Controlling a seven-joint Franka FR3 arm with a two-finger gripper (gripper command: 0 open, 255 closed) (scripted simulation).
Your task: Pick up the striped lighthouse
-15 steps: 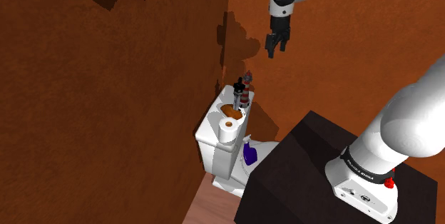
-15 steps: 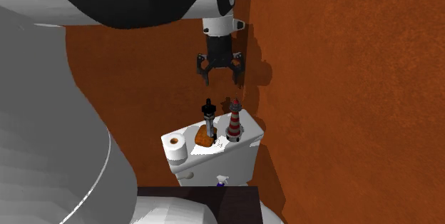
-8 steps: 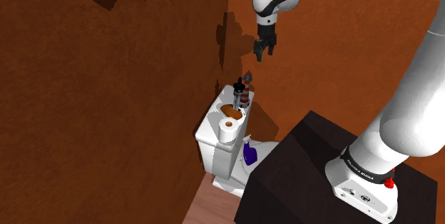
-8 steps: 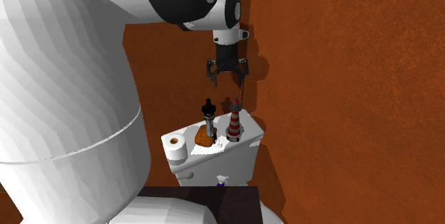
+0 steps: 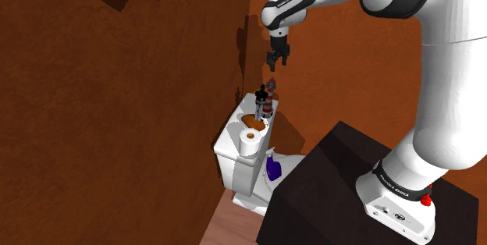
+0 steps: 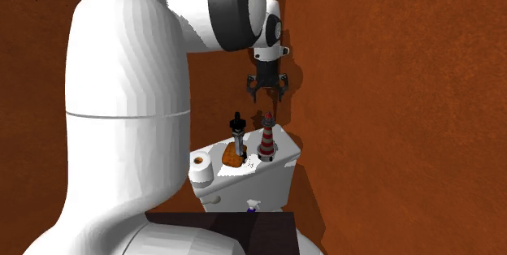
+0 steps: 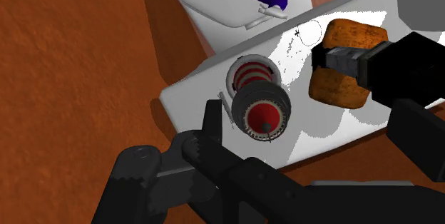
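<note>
we note the lighthouse (image 6: pixel 266 138): red and white bands, grey base, standing upright on the toilet tank (image 6: pixel 253 184). the gripper (image 6: pixel 266 97) hangs above it, jaws apart, holding nothing.

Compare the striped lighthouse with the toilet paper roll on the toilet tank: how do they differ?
The lighthouse is banded red and white; the toilet paper roll is plain white. The lighthouse is tall and tapering, the roll short and squat. The lighthouse stands at the tank lid end on the second exterior view's right, the roll at the opposite end. Both stand upright on the tank lid.
</note>
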